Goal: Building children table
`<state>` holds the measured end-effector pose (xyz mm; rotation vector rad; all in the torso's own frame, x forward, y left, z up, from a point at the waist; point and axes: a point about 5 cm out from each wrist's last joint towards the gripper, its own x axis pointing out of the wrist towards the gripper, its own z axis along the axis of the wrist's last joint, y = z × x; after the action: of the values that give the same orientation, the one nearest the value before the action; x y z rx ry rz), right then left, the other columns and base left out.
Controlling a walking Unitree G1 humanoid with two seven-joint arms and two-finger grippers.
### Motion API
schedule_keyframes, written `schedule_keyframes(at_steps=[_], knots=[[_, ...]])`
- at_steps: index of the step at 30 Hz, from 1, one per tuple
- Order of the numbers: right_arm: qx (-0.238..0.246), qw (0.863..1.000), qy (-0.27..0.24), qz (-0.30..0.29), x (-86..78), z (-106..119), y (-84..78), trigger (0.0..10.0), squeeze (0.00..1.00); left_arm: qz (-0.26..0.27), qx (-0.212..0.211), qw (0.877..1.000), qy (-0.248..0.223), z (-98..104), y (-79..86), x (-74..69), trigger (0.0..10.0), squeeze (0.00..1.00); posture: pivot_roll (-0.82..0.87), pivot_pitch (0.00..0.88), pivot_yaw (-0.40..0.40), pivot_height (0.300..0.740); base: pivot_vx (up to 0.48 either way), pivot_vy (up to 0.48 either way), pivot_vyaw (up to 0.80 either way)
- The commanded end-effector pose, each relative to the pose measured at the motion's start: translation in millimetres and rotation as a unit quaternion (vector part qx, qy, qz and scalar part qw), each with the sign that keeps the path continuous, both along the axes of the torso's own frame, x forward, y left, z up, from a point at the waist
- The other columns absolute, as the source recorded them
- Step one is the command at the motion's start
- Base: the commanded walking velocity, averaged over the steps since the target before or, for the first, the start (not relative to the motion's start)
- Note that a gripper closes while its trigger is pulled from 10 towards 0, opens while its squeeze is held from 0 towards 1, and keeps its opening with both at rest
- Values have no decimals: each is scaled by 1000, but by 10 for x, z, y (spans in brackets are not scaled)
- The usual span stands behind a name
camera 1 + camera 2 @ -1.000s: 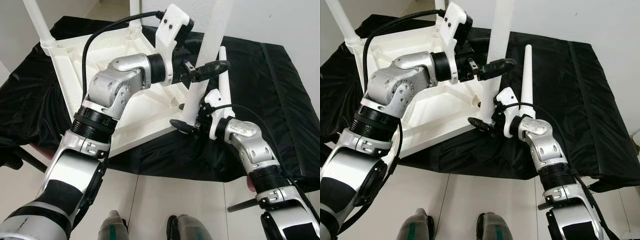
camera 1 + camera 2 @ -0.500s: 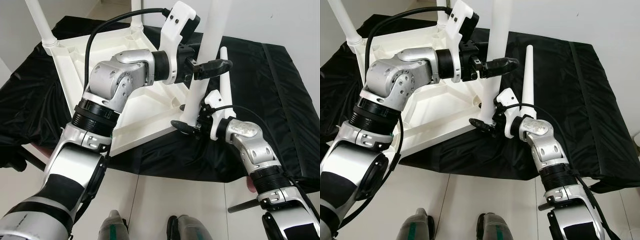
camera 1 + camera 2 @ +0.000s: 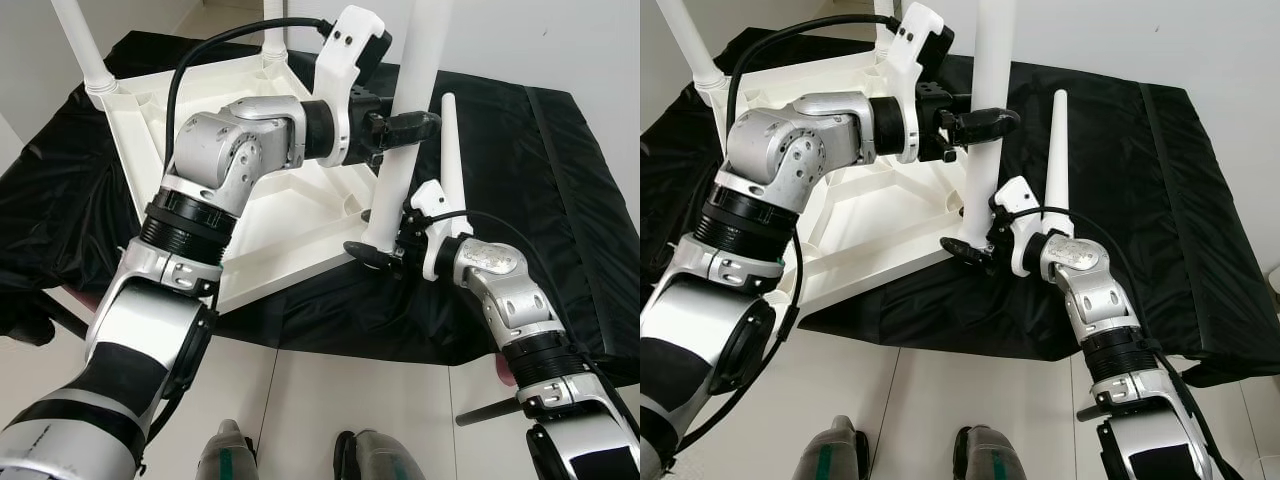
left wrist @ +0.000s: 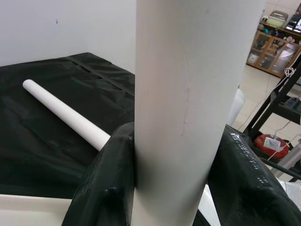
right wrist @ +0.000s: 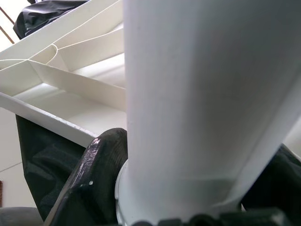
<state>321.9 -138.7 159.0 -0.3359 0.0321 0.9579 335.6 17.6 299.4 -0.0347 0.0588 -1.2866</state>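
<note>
Two grippers are clasping one white table leg (image 3: 405,150), which is standing upright at the near corner of the upturned white tabletop (image 3: 200,150). The left gripper (image 3: 405,128) is pinching the leg partway up its shaft; in the left wrist view its black fingers (image 4: 103,188) are pressing on both sides of the tube. The right gripper (image 3: 385,252) is holding the leg's flared foot, just where it is meeting the corner socket, with its fingers (image 5: 99,169) wrapping round the base in the right wrist view.

The tabletop is lying underside up on a black sheet (image 3: 560,170) covering the worktop, its ribbed underside showing. Two more legs (image 3: 80,45) are already standing at the far corners. One loose leg (image 3: 452,150) is lying on the sheet just beside the right gripper.

Judging by its look, the leg is a smooth, stiff, hollow plastic tube, light but slippery, so it is likely to slide or twist in the fingers. Holding low near the socket and again higher up seems sensible for keeping it straight while seating it. No brand, label or writing is readable anywhere.
</note>
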Motion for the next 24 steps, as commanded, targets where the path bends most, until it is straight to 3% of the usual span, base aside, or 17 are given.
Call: schedule_keyframes(at_steps=[1, 2, 3, 4, 17, 18, 19, 24], knots=[[-5, 1000, -7, -17, 4, 18, -49, 10000, 0, -2, -3, 1000, 11, 29, -15, 6, 0, 0, -52, 44, -4, 740, 0, 0, 0], [-1, 1000, -2, -21, 5, 14, -53, 10000, 0, 2, -3, 1000, 11, 33, -15, 8, 3529, 0, -54, 45, -4, 740, 0, 0, 0], [-1, 1000, -2, -21, 5, 14, -53, 10000, 0, 2, -3, 1000, 11, 33, -15, 8, 3529, 0, -54, 45, -4, 740, 0, 0, 0], [11, 999, 3, -30, 14, 20, -61, 10000, 1000, 9, -4, 1000, 14, 42, -16, 21, 10000, 0, -54, 46, -5, 740, 0, 0, 0], [109, 988, -11, -108, 70, 176, -52, 10000, 1000, 49, -27, 998, 21, 144, 6, 98, 10000, 0, -55, 52, -12, 740, 0, 0, 0], [116, 987, -11, -112, 66, 187, -40, 10000, 188, 50, -28, 998, 20, 150, 8, 100, 10000, 0, -55, 52, -11, 740, 0, 0, 0], [123, 986, -10, -112, 59, 198, -25, 10000, 0, 50, -28, 998, 20, 153, 8, 100, 10000, 0, -57, 53, -10, 740, 0, 0, 0], [132, 985, -6, -110, 32, 225, 13, 10000, 0, 50, -28, 998, 20, 146, -22, 95, 10000, 0, -60, 52, -8, 740, 0, 0, 0]])
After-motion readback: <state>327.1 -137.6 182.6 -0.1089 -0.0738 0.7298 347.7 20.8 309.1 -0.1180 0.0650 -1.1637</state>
